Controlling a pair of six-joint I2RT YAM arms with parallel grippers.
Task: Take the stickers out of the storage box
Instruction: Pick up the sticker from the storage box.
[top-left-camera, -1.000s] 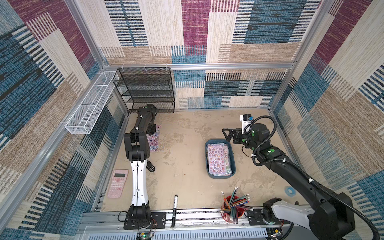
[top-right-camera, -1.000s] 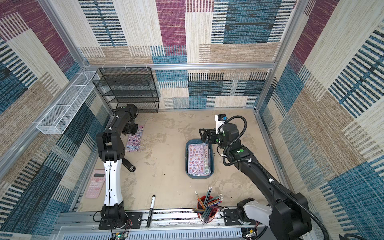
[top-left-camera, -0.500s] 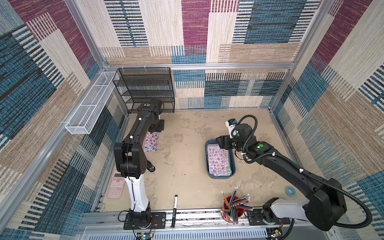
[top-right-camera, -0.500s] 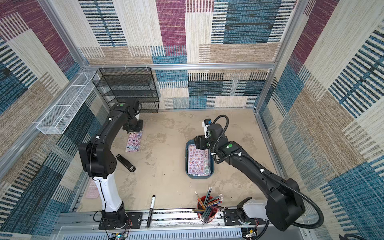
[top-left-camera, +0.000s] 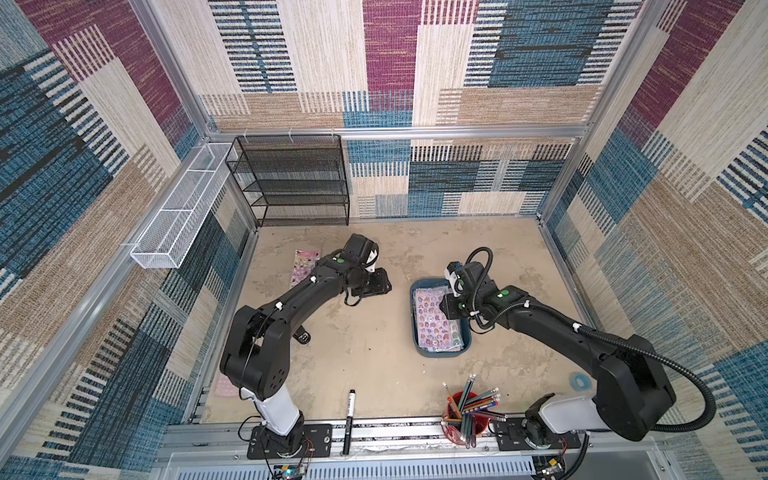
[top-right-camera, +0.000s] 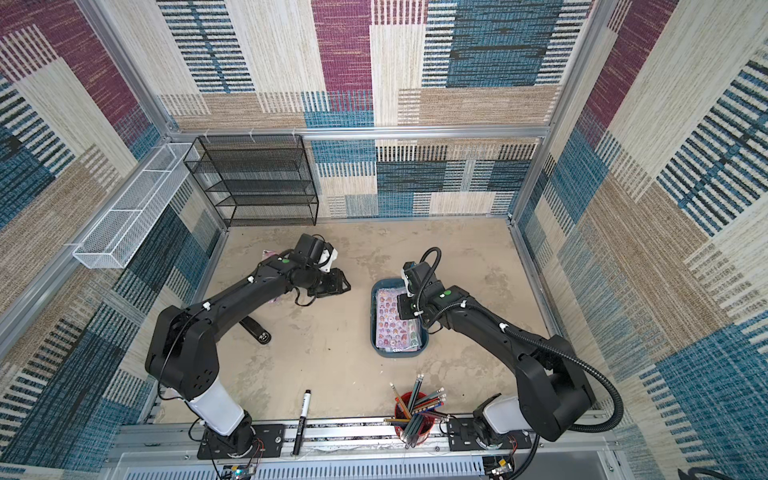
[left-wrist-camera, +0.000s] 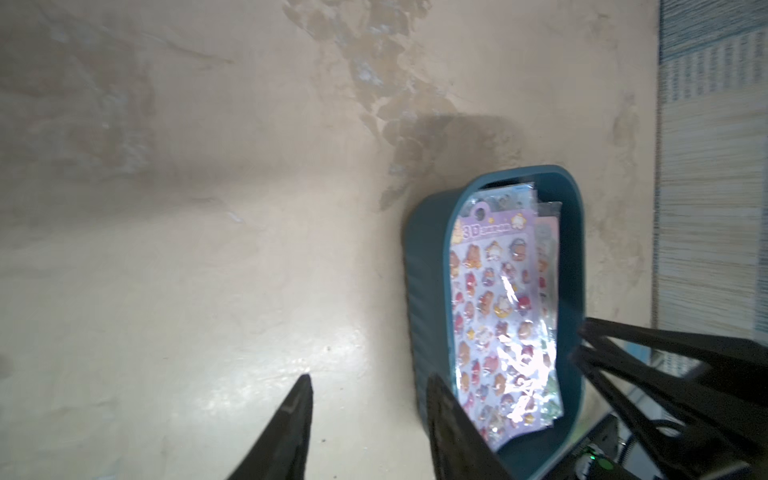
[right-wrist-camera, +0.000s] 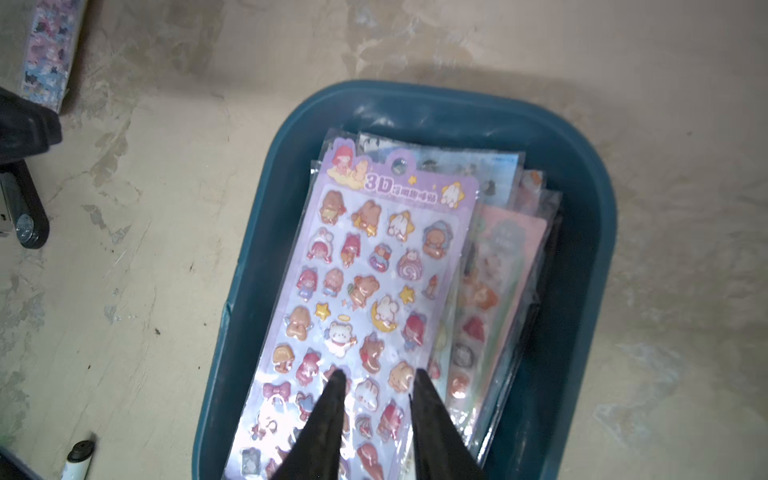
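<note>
Left gripper (left-wrist-camera: 370, 395) hangs over the stained beige table (left-wrist-camera: 208, 208), fingers apart, nothing between them. Just past one finger sits the teal storage box (left-wrist-camera: 428, 291), stuffed with the stickers (left-wrist-camera: 494, 291). Glossy lilac "3D" sheet on top, glare all over it.

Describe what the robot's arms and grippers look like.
The left arm and right arm: matte black, white base link, green dot near the wrist. A ribbed black hose loops off the right arm. The left gripper and right gripper: two tapered black fingers.
</note>
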